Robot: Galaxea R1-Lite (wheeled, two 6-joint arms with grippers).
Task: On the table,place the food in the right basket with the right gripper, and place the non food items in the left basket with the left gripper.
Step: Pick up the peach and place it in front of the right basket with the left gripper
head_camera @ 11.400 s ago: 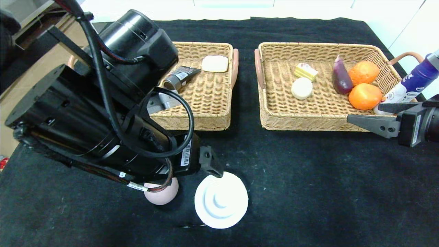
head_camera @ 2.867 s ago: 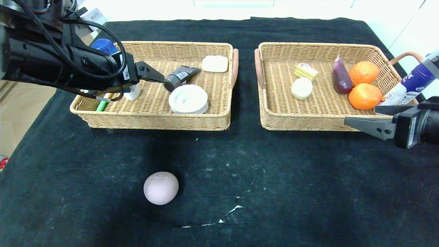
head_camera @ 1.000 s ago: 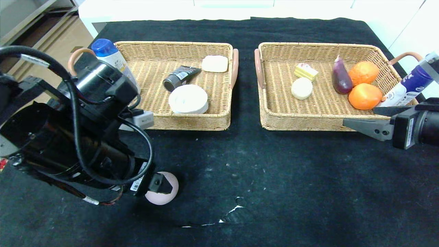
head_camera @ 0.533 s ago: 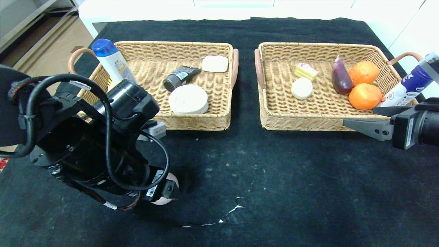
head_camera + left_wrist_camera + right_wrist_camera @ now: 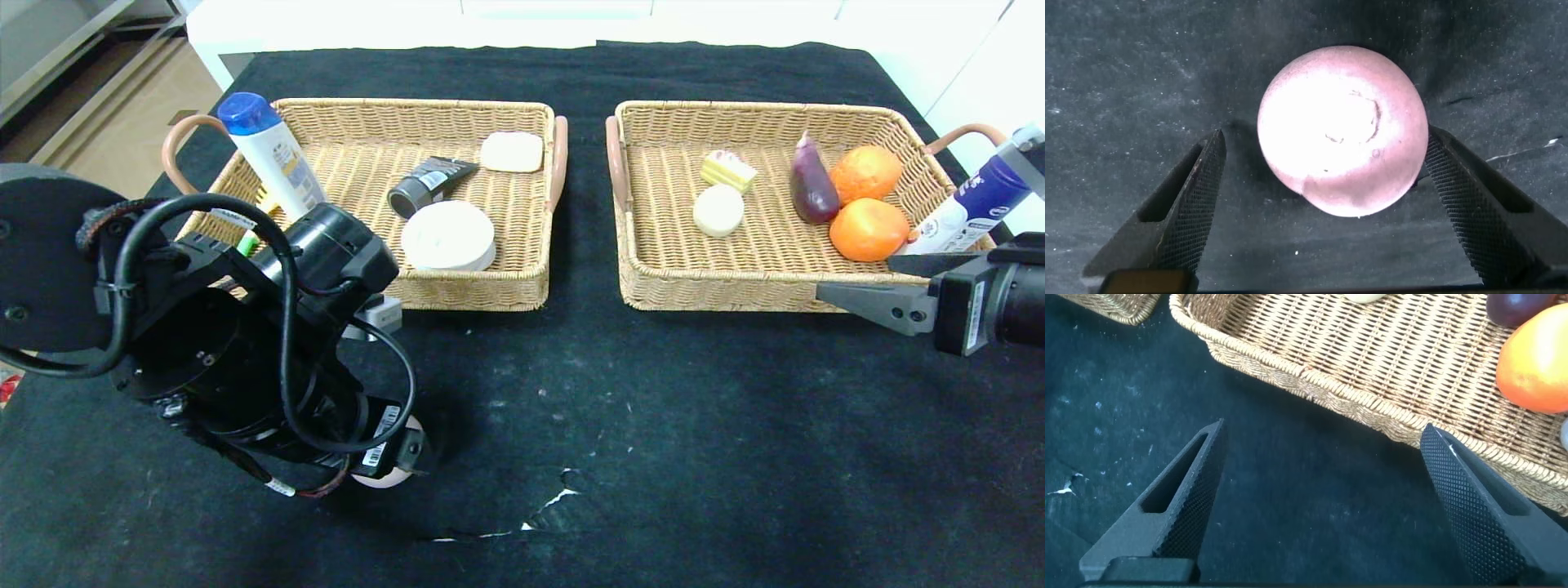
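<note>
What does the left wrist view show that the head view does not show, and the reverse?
Only the left wrist view shows both fingers of the left gripper open, apart from the pinkish bun between them. Only the head view shows the two baskets, their contents and the right gripper. Both show the bun on the black table.

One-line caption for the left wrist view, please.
Left gripper open, its fingers straddling the pinkish-mauve round bun on the black-clothed table, one finger near or touching it.
</note>
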